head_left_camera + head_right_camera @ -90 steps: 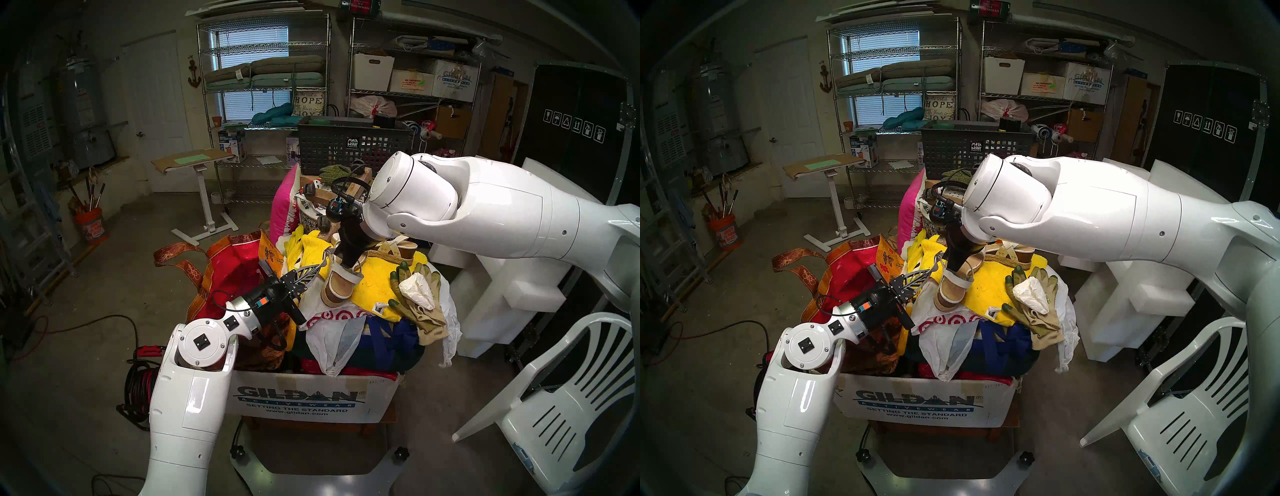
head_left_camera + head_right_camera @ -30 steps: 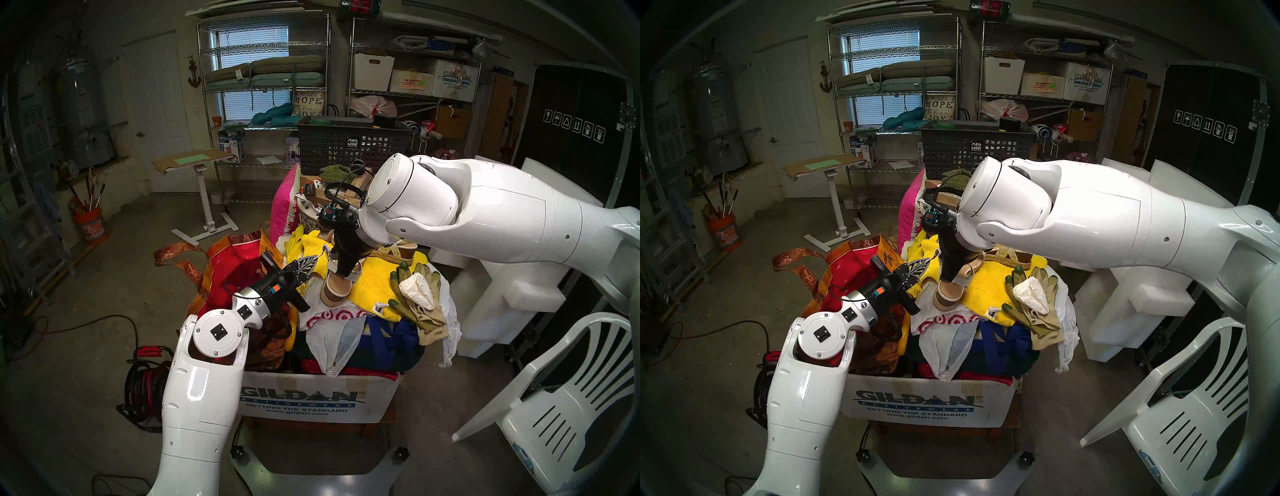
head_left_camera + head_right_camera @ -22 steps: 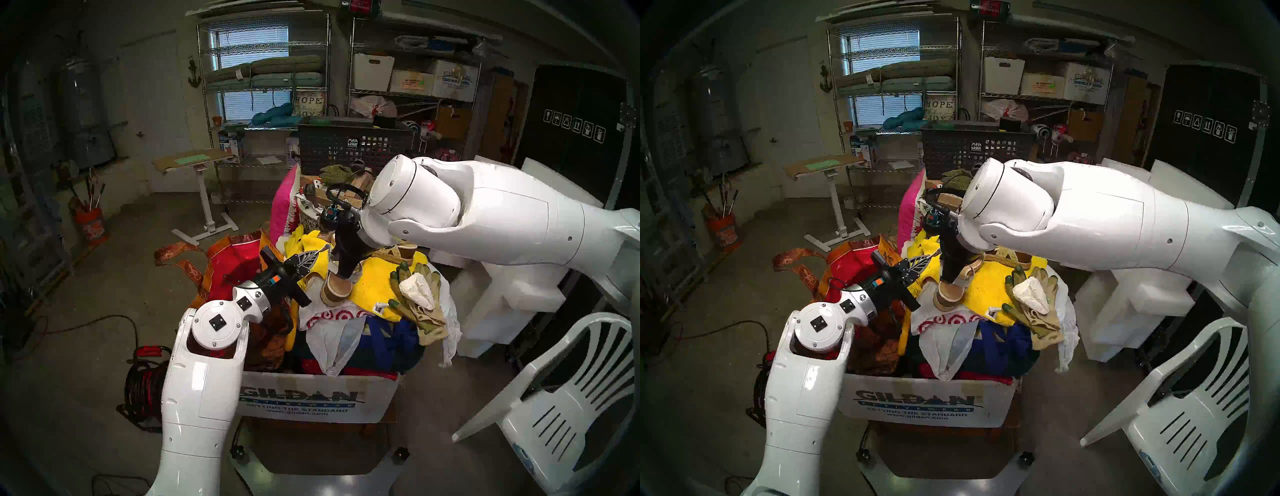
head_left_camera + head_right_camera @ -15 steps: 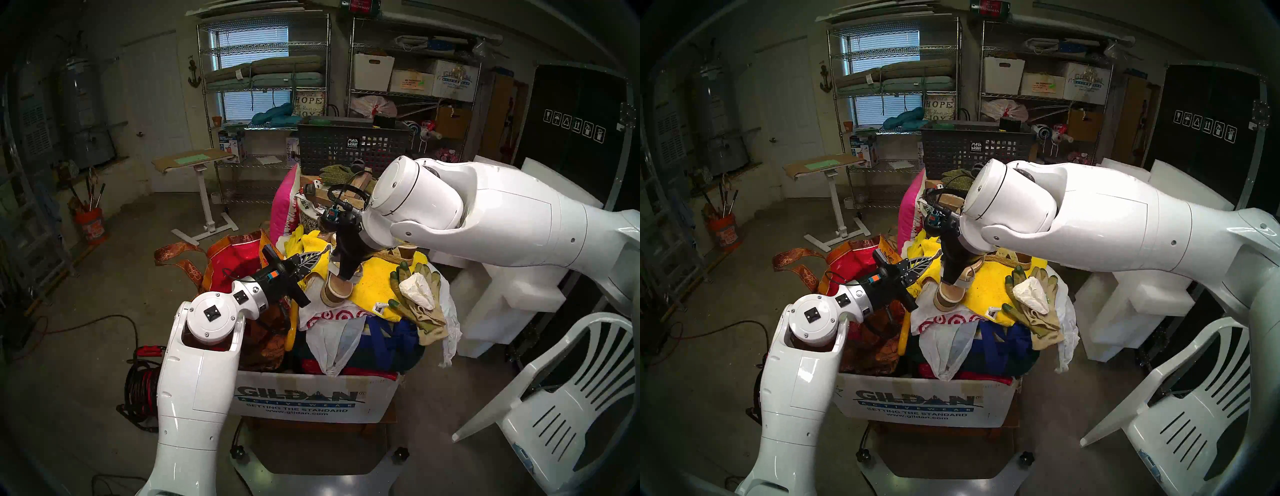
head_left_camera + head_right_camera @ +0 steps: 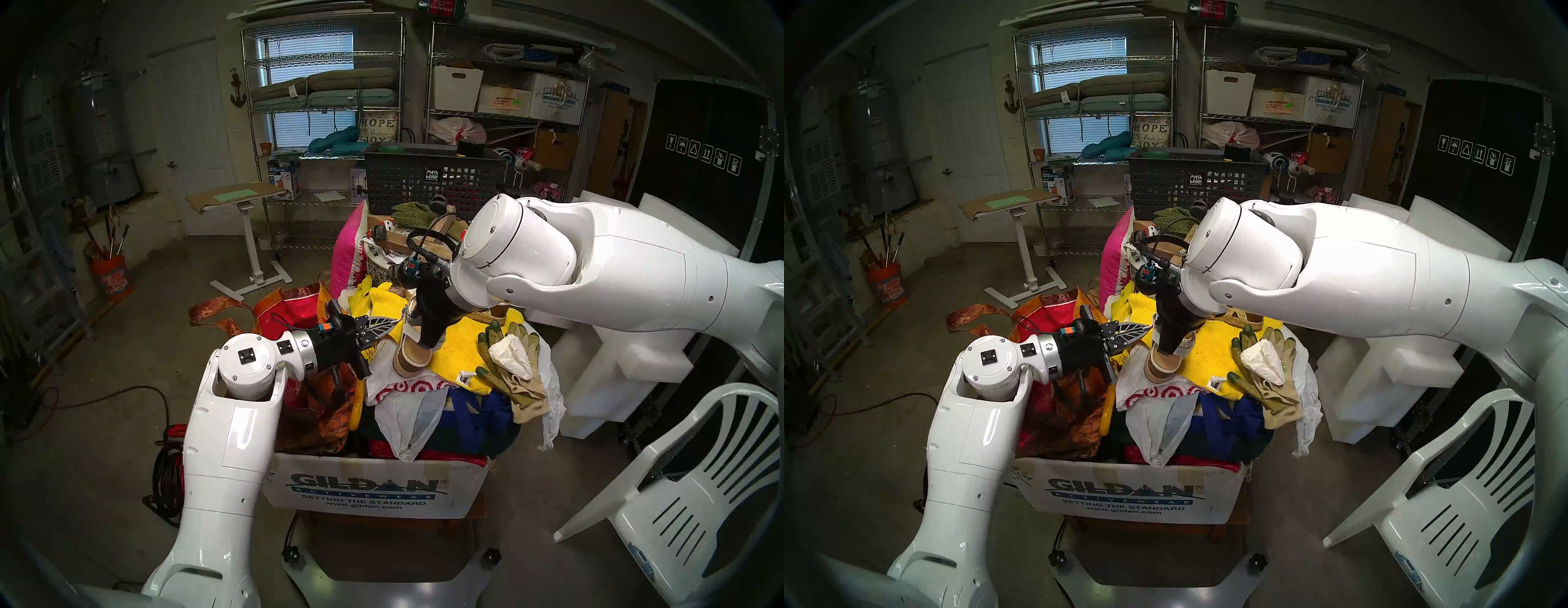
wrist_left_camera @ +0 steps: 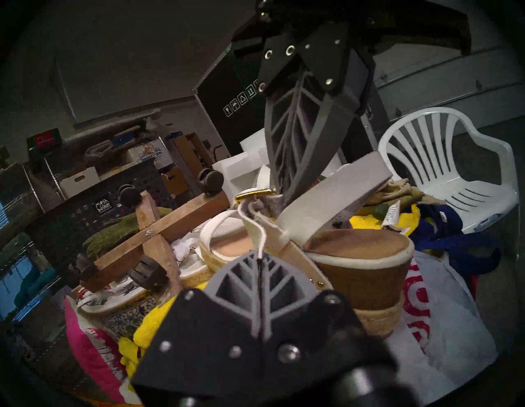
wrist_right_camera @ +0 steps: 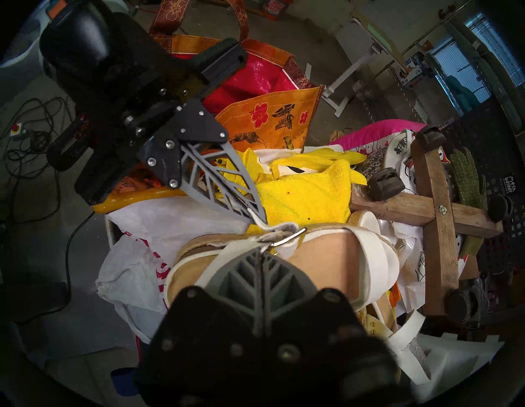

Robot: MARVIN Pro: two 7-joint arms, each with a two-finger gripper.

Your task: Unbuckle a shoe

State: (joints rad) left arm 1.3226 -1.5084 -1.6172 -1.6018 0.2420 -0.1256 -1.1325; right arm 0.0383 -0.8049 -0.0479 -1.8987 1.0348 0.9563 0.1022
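Here, cardboard box (image 5: pixel 373 488) heaped with clutter, sandal (image 5: pixel 413 354) on top, both end effectors clamped on its strap (image 7: pixel 257 220).

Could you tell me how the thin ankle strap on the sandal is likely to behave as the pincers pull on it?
The ankle strap looks floppy: its free end curls where the left pincer pinches it. It probably slides stiffly through the metal buckle. The sandal lies on soft cloth, so it may shift unless the right pincer steadies it.

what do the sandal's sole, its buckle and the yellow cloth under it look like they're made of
Sandal sole: looks like cork above woven jute, brown grain over braided rope. Buckle: shiny metal, glinting. Yellow cloth: terry towel, probably cotton, looped nap.
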